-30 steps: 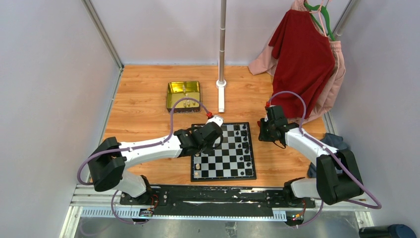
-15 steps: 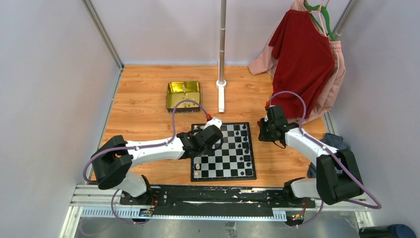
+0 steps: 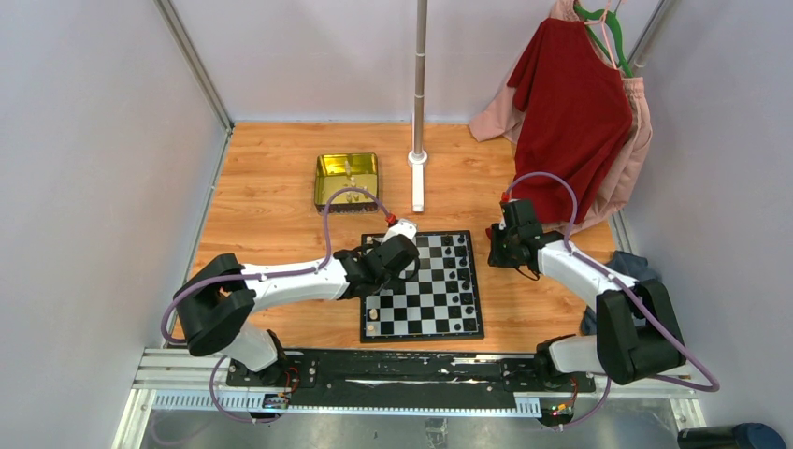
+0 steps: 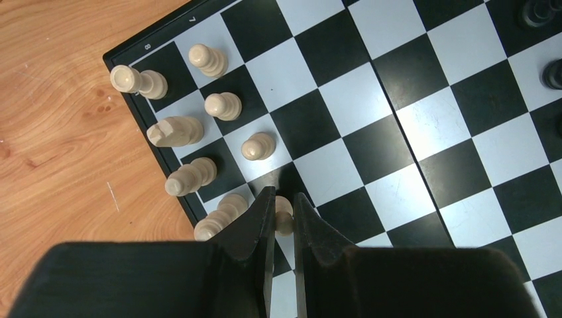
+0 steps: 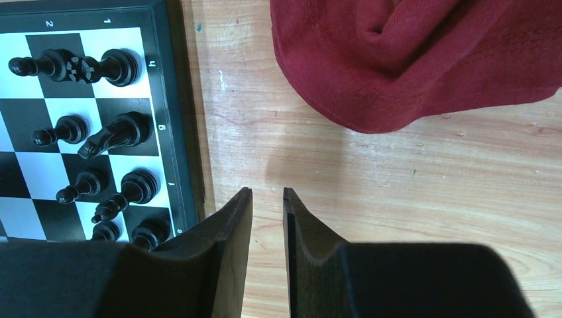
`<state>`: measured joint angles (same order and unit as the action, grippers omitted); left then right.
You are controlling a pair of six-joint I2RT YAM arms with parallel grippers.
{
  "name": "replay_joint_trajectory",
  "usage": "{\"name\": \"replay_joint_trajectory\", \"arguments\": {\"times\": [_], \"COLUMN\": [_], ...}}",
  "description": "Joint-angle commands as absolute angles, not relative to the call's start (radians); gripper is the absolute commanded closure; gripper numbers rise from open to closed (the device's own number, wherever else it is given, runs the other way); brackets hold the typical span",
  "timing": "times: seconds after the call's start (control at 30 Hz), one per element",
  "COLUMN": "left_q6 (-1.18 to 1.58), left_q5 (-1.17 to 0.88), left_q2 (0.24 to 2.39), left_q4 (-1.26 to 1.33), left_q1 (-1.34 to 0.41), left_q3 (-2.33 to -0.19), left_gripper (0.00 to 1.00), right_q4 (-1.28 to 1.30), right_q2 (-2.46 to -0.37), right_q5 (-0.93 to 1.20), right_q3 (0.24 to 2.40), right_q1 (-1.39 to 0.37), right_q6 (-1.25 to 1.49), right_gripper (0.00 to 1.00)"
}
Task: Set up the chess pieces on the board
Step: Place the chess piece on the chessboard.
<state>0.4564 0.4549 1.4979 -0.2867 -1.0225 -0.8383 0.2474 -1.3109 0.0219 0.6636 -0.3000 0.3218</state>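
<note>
Wooden table (image 3: 271,215) carrying the board (image 3: 425,304); a gold tin (image 3: 319,180) beyond its far left corner seems to hold a few unplaced pieces. The right gripper (image 5: 267,193) hovers over bare wood just beside the board's black side, jaws slightly parted and empty, apparently parked clear. Black pieces (image 5: 109,136) and cream pieces (image 4: 173,131) line opposite edges. The left gripper (image 4: 283,196) pinches a cream pawn (image 4: 284,217) narrowly over the second cream row, probably to seat it beside its neighbours.

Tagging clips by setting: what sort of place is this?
Probably a lab robot cell, not a home: plain grey walls box in a wood-top table, and both arms are bolted to a metal rail at its edge.
</note>
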Motion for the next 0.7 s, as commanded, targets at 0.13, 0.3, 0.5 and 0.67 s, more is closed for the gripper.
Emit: {"name": "replay_joint_trajectory", "arguments": {"times": [0.13, 0.3, 0.5, 0.67], "left_q6": [0.452, 0.453, 0.447, 0.443], "left_q5": [0.449, 0.438, 0.427, 0.423], "left_q2": [1.512, 1.518, 1.522, 1.52], "left_q4": [-0.238, -0.229, -0.223, -0.219], "left_q1": [-0.999, -0.994, -0.987, -0.982], "left_q3": [-0.818, -0.812, -0.807, -0.807], "left_gripper": [0.9, 0.88, 0.82, 0.78], "right_q4": [0.262, 0.262, 0.262, 0.264], "right_q2": [-1.327, -1.333, -1.339, -1.344], "right_q5": [0.002, 0.002, 0.002, 0.0], "right_q3": [0.666, 0.669, 0.67, 0.673], "right_q1": [-0.287, -0.287, -0.287, -0.286], "right_q6": [0.311, 0.312, 0.31, 0.311], "right_gripper": [0.72, 0.72, 0.72, 0.72]}}
